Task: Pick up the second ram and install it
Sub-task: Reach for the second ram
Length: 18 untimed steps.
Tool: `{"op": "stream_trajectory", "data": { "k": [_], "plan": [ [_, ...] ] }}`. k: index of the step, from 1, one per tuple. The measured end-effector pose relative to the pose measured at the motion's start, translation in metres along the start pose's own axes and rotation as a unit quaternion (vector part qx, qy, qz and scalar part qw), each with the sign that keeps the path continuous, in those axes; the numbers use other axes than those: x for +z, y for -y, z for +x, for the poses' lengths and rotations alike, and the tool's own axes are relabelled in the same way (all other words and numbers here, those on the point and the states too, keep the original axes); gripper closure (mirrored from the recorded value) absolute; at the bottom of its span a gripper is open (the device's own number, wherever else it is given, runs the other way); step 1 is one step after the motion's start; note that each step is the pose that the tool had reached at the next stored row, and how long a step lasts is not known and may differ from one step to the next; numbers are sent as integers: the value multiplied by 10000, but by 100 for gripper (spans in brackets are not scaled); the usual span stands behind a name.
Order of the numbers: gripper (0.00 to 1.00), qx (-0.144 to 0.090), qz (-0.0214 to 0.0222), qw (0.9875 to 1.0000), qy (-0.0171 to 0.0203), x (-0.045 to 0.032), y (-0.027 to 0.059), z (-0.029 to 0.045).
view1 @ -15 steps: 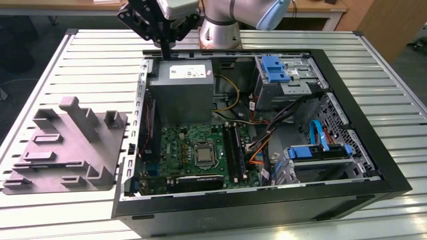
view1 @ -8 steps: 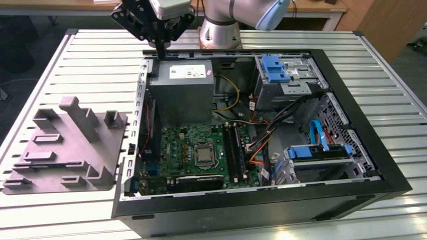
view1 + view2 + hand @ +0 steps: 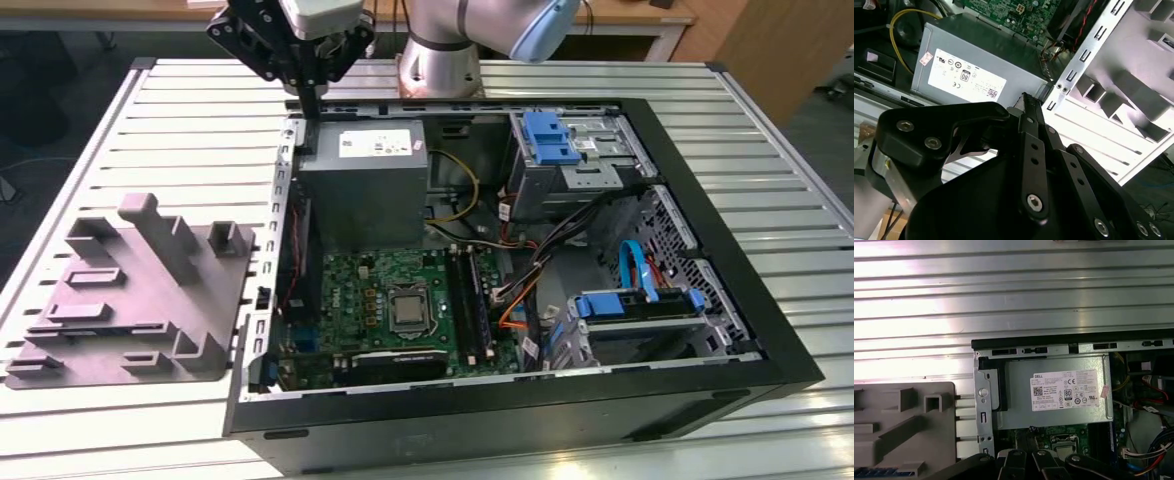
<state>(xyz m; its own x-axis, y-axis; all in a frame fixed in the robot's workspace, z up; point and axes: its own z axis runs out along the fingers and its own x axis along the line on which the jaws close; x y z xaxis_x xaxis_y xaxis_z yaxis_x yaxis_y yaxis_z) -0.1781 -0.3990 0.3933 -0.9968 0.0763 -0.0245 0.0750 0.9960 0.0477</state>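
My gripper (image 3: 310, 112) hangs above the back corner of the open computer case (image 3: 667, 390), on the exterior view's left. Its black fingers are shut, and I see nothing between them. In both wrist views the fingertips (image 3: 1026, 100) point down at the corner by the grey power supply (image 3: 1054, 390). On the grey tray (image 3: 904, 415) beside the case lies a thin blue strip (image 3: 884, 472), cut off by the picture's edge. It may be the second ram, but I cannot tell. The green motherboard (image 3: 387, 290) and its long memory slots (image 3: 467, 295) lie inside the case.
The case stands on a slatted metal table (image 3: 774, 180). The grey tray with upright tabs (image 3: 134, 300) sits at the exterior view's left. Cables, blue drive brackets (image 3: 550, 135) and a drive cage (image 3: 641, 310) crowd the case's right half. The arm's base (image 3: 441, 60) is behind the case.
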Motion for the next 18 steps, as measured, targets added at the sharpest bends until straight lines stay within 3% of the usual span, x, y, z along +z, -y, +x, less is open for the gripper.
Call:
{"op": "stream_trajectory", "data": {
  "k": [18],
  "plan": [
    [90,0,-2,10000,2,-6,16,206]
  ]
}}
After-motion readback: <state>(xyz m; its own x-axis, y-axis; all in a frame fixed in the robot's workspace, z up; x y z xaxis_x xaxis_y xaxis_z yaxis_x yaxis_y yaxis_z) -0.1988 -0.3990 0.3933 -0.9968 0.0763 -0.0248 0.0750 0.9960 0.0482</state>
